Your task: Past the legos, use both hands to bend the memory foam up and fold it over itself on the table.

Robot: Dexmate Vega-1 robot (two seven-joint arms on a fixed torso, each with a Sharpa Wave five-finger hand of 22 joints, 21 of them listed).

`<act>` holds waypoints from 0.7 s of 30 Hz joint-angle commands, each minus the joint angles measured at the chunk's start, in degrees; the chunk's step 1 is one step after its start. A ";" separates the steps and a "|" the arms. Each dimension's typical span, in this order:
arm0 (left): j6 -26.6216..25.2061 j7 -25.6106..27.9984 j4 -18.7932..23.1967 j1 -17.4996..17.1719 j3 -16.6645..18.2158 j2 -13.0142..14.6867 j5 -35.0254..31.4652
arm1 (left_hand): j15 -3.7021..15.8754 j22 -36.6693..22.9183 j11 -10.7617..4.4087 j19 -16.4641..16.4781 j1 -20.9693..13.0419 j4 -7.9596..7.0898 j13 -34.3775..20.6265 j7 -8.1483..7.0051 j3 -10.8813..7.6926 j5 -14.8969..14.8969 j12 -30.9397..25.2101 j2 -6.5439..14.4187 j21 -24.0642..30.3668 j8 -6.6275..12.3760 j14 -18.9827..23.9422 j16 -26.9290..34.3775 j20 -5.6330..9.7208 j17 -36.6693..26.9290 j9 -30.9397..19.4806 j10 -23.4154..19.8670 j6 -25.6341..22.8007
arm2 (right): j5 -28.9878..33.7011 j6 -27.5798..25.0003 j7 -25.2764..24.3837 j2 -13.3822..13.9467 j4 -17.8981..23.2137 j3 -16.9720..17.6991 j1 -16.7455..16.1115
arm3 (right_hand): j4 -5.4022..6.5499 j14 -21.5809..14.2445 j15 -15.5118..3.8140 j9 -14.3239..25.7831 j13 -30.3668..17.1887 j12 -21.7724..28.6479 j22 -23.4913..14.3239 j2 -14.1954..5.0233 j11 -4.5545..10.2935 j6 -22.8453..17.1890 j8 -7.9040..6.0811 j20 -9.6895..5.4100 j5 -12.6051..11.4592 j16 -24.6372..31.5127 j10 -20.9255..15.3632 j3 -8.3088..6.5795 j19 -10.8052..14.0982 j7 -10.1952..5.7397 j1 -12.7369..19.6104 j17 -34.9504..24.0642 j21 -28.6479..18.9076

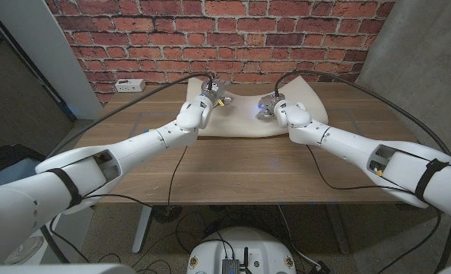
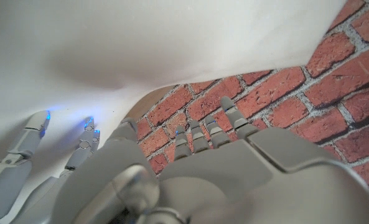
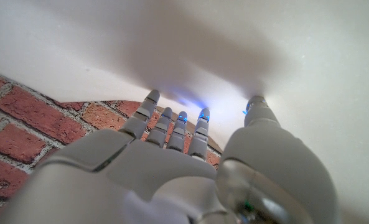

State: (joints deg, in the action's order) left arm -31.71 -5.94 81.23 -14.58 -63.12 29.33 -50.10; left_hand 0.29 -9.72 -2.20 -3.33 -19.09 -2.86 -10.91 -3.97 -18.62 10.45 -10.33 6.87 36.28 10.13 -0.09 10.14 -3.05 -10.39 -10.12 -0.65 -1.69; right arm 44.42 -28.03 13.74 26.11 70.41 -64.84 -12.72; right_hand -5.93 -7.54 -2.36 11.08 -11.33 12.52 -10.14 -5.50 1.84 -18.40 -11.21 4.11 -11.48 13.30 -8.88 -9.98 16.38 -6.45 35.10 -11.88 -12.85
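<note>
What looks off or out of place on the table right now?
Only the foam sheet: its far corners curl up off the table instead of lying flat, because the right hand is on it. No legos are visible, despite the task mentioning them.

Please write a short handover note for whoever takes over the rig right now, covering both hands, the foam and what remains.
Left hand: open above the memory foam at its far left edge.
Right hand: holds the foam's far right part, fingers against it.
Foam: cream sheet at the far middle of the wooden table, its far edge bent up, right corner curling high.
Done: right hand on the foam, bend begun.
Left: fold the raised edge over the sheet, then let go.
</note>
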 commanded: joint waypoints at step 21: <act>0.39 -23.54 0.90 1.32 -1.63 0.92 1.78 | -1.22 -0.67 0.59 -12.50 13.05 -8.55 0.15 2.46 -5.14 4.07 0.22 4.88 -8.61 -0.51 -15.24 0.01 0.95 -0.55 -0.17 17.03 15.82 | 0.64 -3.85 0.44 1.09 3.20 -0.64 -0.48 | -0.07 0.92 -1.28 0.12 -0.20 -0.34 -0.17 -0.61 -0.03 0.89 0.24 -0.14 -0.48 -0.44 0.42 0.15 -0.39 0.27 -0.47 -0.17 0.47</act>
State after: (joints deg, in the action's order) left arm -31.14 -23.26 83.69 -14.67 -62.74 30.54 -46.94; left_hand -0.73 -10.27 -1.92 -9.84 -7.38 -11.32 -10.65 -1.94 -22.96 14.00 -10.33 6.85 28.25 9.70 -9.61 9.98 -2.74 -10.82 -10.12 9.81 9.56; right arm 44.66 -31.06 14.08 26.79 72.58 -65.42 -12.85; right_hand -5.93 -6.92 -2.36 11.07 -11.33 12.47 -10.14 -5.68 1.61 -17.74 -11.00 4.11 -11.48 12.90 -8.66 -9.98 16.38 -6.42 34.92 -11.87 -12.41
